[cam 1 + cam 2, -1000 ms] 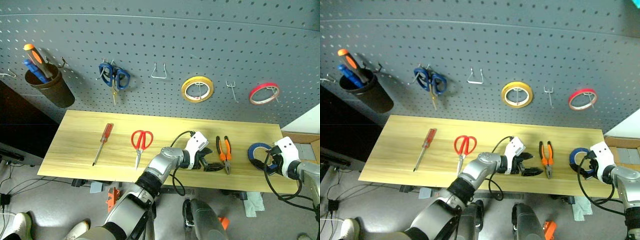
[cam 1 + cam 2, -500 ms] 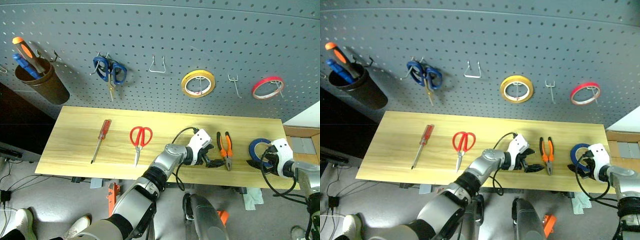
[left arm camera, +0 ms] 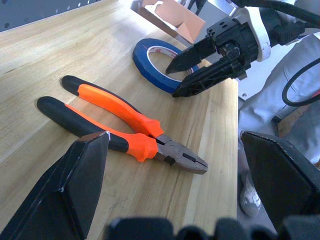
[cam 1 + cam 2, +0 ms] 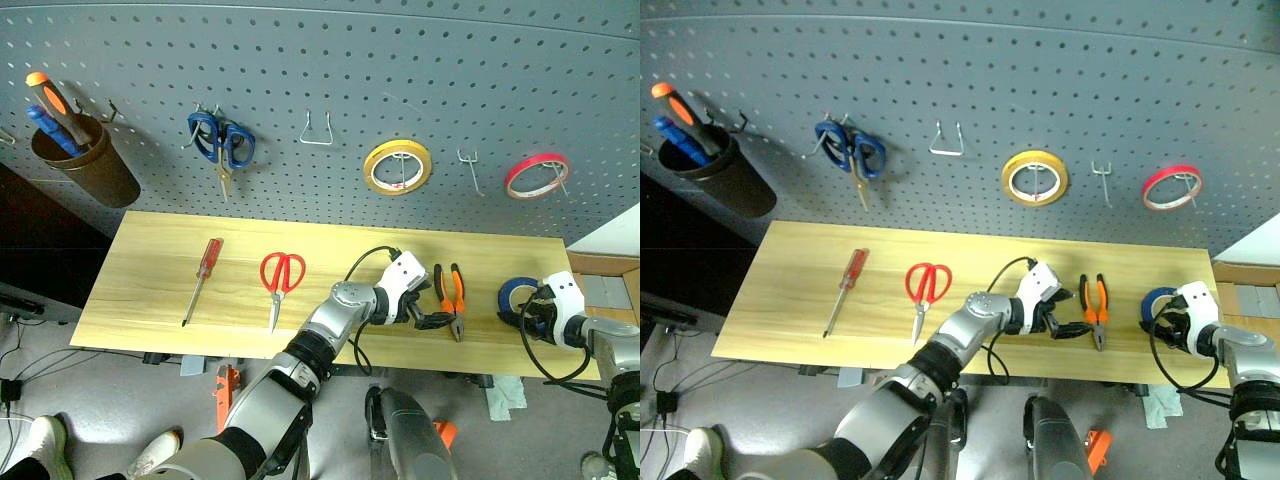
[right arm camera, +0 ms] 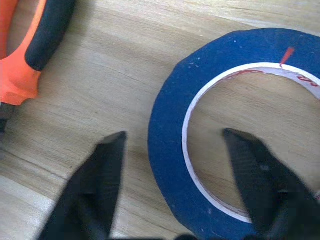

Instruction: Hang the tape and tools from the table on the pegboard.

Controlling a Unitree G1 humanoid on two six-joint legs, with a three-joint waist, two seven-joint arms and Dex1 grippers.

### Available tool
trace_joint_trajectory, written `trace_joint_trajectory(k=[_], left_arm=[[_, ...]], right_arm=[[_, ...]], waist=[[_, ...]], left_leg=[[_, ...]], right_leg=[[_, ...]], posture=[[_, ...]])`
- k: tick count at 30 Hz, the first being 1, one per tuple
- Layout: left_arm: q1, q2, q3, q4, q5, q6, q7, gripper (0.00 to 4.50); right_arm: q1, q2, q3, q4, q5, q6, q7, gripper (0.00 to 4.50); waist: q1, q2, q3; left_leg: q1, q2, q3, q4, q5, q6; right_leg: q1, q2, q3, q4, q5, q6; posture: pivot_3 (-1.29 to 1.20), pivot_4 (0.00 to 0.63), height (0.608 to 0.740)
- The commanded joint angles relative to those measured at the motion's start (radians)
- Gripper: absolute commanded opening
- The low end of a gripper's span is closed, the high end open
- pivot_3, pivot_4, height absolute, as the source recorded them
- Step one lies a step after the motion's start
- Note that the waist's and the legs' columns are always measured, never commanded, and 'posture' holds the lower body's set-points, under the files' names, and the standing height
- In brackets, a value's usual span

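A dark grey pegboard point(image 4: 330, 60) rises behind a light wood table point(image 4: 150, 270). In the head view, a screwdriver point(image 4: 202, 280) and red scissors point(image 4: 279, 283) lie well to the left of the left gripper point(image 4: 432, 319), whose jaws stand released just beside the pliers point(image 4: 450, 297). The right gripper point(image 4: 530, 317) sits at the tape point(image 4: 518, 297) near the table's right end. Blue scissors point(image 4: 224, 148), yellow tape point(image 4: 397, 167), red tape point(image 4: 536, 175) and a cup point(image 4: 85, 165) hang on the board.

In the left wrist view, the pliers lie flat ahead of the spread jaws, the tape beyond them.

In the right wrist view, one finger point(image 5: 95, 190) is outside the tape's wall and the other point(image 5: 260, 175) inside the ring; jaws straddle it, not clenched.
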Motion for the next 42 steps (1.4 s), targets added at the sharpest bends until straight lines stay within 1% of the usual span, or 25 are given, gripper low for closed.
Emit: trace_joint_trajectory(k=[1, 3, 5, 8, 11, 13, 14, 15, 16, 17, 18, 19, 21, 24, 28, 29, 32, 34, 35, 37, 39, 42], left_arm=[[-0.018, -0.059, 0.002, -0.03, 0.004, -0.018, 0.0, 4.5], [-0.021, -0.06, 0.003, -0.022, 0.005, -0.025, 0.0, 4.5], [-0.022, -0.056, 0.003, -0.022, 0.006, -0.031, -0.001, 4.5], [-0.013, -0.042, 0.003, -0.04, 0.006, -0.034, -0.009, 4.5], [0.011, -0.016, -0.004, -0.072, 0.011, -0.044, -0.025, 4.5], [0.034, 0.006, -0.004, -0.127, 0.009, -0.037, -0.034, 4.5], [0.045, 0.019, -0.001, -0.153, 0.006, -0.034, -0.041, 4.5], [0.072, 0.039, 0.003, -0.227, -0.007, -0.005, -0.052, 4.5], [0.111, 0.073, 0.004, -0.328, -0.023, 0.033, -0.069, 4.5], [0.148, 0.106, 0.006, -0.422, -0.039, 0.075, -0.084, 4.5], [0.181, 0.135, 0.009, -0.508, -0.056, 0.117, -0.093, 4.5], [0.205, 0.158, 0.01, -0.572, -0.069, 0.151, -0.097, 4.5], [0.229, 0.187, 0.018, -0.638, -0.086, 0.192, -0.097, 4.5], [0.259, 0.234, 0.072, -0.771, -0.145, 0.303, -0.078, 4.5], [0.272, 0.275, 0.142, -0.873, -0.219, 0.43, -0.036, 4.5], [0.276, 0.289, 0.159, -0.894, -0.229, 0.45, -0.024, 4.5], [0.287, 0.324, 0.2, -0.929, -0.244, 0.481, 0.012, 4.5], [0.288, 0.342, 0.22, -0.923, -0.243, 0.475, 0.031, 4.5], [0.281, 0.346, 0.231, -0.911, -0.241, 0.468, 0.041, 4.5], [0.254, 0.347, 0.246, -0.882, -0.24, 0.454, 0.058, 4.5], [0.222, 0.336, 0.252, -0.855, -0.241, 0.443, 0.071, 4.5], [0.182, 0.315, 0.243, -0.815, -0.232, 0.412, 0.082, 4.5]], right_arm=[[0.011, 0.009, 0.007, 0.032, -0.014, -0.012, 0.008, 1.53], [0.013, 0.012, 0.007, 0.038, -0.017, -0.027, 0.006, 0.79], [0.024, 0.018, -0.006, 0.023, -0.013, -0.045, -0.013, 0.39], [0.079, 0.025, -0.024, -0.064, -0.007, -0.055, -0.048, 0.39], [0.181, 0.03, -0.041, -0.226, -0.017, -0.075, -0.11, 0.39], [0.272, 0.027, -0.05, -0.391, -0.03, -0.08, -0.151, 0.39], [0.313, 0.031, -0.053, -0.465, -0.043, -0.091, -0.177, 0.39], [0.375, 0.037, -0.069, -0.589, -0.051, -0.083, -0.209, 0.39], [0.445, 0.047, -0.079, -0.739, -0.078, -0.093, -0.25, 0.39], [0.503, 0.064, -0.087, -0.87, -0.097, -0.094, -0.288, 0.39], [0.546, 0.088, -0.093, -0.978, -0.117, -0.083, -0.331, 0.39], [0.573, 0.107, -0.091, -1.051, -0.139, -0.075, -0.366, 0.39], [0.595, 0.142, -0.075, -1.138, -0.176, -0.065, -0.418, 0.39], [0.6, 0.181, -0.006, -1.228, -0.247, -0.16, -0.459, 0.39], [0.564, 0.211, 0.04, -1.22, -0.316, -0.254, -0.509, 0.39], [0.545, 0.212, 0.051, -1.204, -0.337, -0.284, -0.522, 0.39], [0.484, 0.208, 0.077, -1.139, -0.387, -0.374, -0.549, 0.39], [0.443, 0.208, 0.093, -1.08, -0.376, -0.428, -0.536, 0.39], [0.417, 0.207, 0.099, -1.047, -0.363, -0.453, -0.522, 0.39], [0.354, 0.199, 0.112, -0.972, -0.334, -0.489, -0.483, 0.39], [0.287, 0.19, 0.123, -0.889, -0.307, -0.515, -0.439, 0.39], [0.161, 0.184, 0.148, -0.752, -0.268, -0.532, -0.363, 0.39]], waist=[[0.0, 0.0, 0.0], [0.001, 0.0, 0.0], [0.001, 0.0, 0.0], [0.002, 0.001, -0.001], [0.006, 0.004, -0.002], [0.008, 0.007, -0.005], [0.008, 0.008, -0.005], [0.007, 0.012, -0.008], [0.005, 0.015, -0.01], [0.002, 0.019, -0.018], [-0.005, 0.022, -0.03], [-0.008, 0.023, -0.038], [-0.008, 0.025, -0.059], [-0.007, 0.023, -0.102], [-0.014, 0.017, -0.161], [-0.019, 0.015, -0.174], [-0.034, 0.012, -0.213], [-0.036, 0.009, -0.233], [-0.039, 0.007, -0.235], [-0.044, 0.005, -0.24], [-0.046, 0.003, -0.244], [-0.046, 0.002, -0.245]], left_leg=[[0.0, 0.0, 0.0, 0.0, 0.0, 0.0], [0.0, 0.0, 0.0, 0.0, 0.0, 0.0], [0.0, 0.0, 0.0, 0.0, 0.0, 0.0], [0.0, 0.0, 0.0, 0.0, 0.0, 0.0], [-0.001, 0.0, 0.0, 0.0, 0.0, -0.001], [-0.002, 0.0, 0.001, 0.0, 0.0, -0.002], [-0.002, -0.001, 0.001, 0.0, 0.0, -0.003], [-0.003, -0.001, 0.001, -0.001, 0.0, -0.003], [-0.005, -0.001, 0.001, -0.001, 0.0, -0.003], [-0.006, 0.0, 0.001, 0.0, 0.0, -0.004], [-0.012, 0.0, 0.0, -0.001, 0.0, -0.006], [-0.015, 0.001, 0.001, -0.002, 0.002, -0.009], [-0.014, 0.002, 0.002, -0.002, 0.003, -0.011], [-0.014, 0.001, 0.001, 0.001, 0.004, -0.013], [-0.013, 0.0, 0.001, 0.001, 0.004, -0.012], [-0.013, -0.001, 0.001, 0.001, 0.005, -0.011], [-0.012, -0.002, 0.0, 0.002, 0.007, -0.007], [-0.011, -0.002, 0.0, 0.001, 0.008, -0.003], [-0.009, -0.002, 0.0, 0.001, 0.008, 0.0], [0.004, -0.003, 0.0, 0.001, 0.007, 0.002], [0.007, -0.002, -0.001, 0.001, 0.008, 0.003], [0.007, -0.003, -0.001, 0.001, 0.011, 0.007]], right_leg=[[0.0, 0.0, 0.0, 0.0, 0.0, 0.0], [0.0, 0.0, 0.0, 0.0, 0.0, 0.0], [0.0, 0.0, 0.0, 0.0, 0.0, 0.0], [0.0, 0.0, 0.0, 0.0, 0.0, 0.0], [0.0, 0.0, -0.002, 0.0, -0.001, 0.001], [-0.001, 0.0, -0.002, -0.001, -0.001, 0.002], [-0.001, 0.0, -0.002, -0.001, -0.002, 0.003], [-0.002, -0.001, -0.002, -0.001, -0.002, 0.003], [-0.004, -0.001, -0.002, 0.0, -0.002, 0.004], [-0.006, -0.001, -0.001, 0.0, -0.002, 0.004], [-0.014, -0.001, 0.0, 0.002, -0.002, 0.004], [-0.018, 0.001, 0.0, 0.003, -0.002, 0.004], [-0.018, 0.002, -0.002, 0.003, -0.002, 0.004], [-0.016, 0.002, -0.003, 0.003, -0.002, 0.004], [-0.015, 0.002, -0.002, 0.002, -0.001, 0.005], [-0.014, 0.003, -0.002, 0.002, -0.001, 0.006], [-0.014, 0.003, 0.0, 0.002, 0.004, 0.005], [-0.013, 0.004, 0.001, 0.002, 0.006, 0.005], [-0.012, 0.004, 0.001, 0.002, 0.007, 0.005], [0.002, 0.005, 0.0, 0.001, 0.008, 0.004], [0.004, 0.004, -0.001, 0.001, 0.009, 0.002], [0.005, 0.004, 0.001, 0.001, 0.013, -0.001]], posture=[[0.05, 0.403, 0.74], [0.05, 0.396, 0.74], [0.05, 0.381, 0.74], [0.04, 0.354, 0.74], [0.02, 0.315, 0.74], [0.02, 0.307, 0.74], [0.0, 0.277, 0.74], [0.0, 0.277, 0.74], [-0.02, 0.244, 0.74], [-0.03, 0.231, 0.74], [-0.04, 0.212, 0.74], [-0.05, 0.199, 0.74], [-0.07, 0.158, 0.74], [-0.11, 0.096, 0.74], [-0.12, 0.051, 0.74], [-0.13, 0.031, 0.74], [-0.11, 0.0, 0.74], [-0.11, 0.0, 0.74], [-0.1, 0.0, 0.74], [-0.08, 0.0, 0.74], [-0.07, 0.0, 0.74], [-0.05, 0.0, 0.74]])
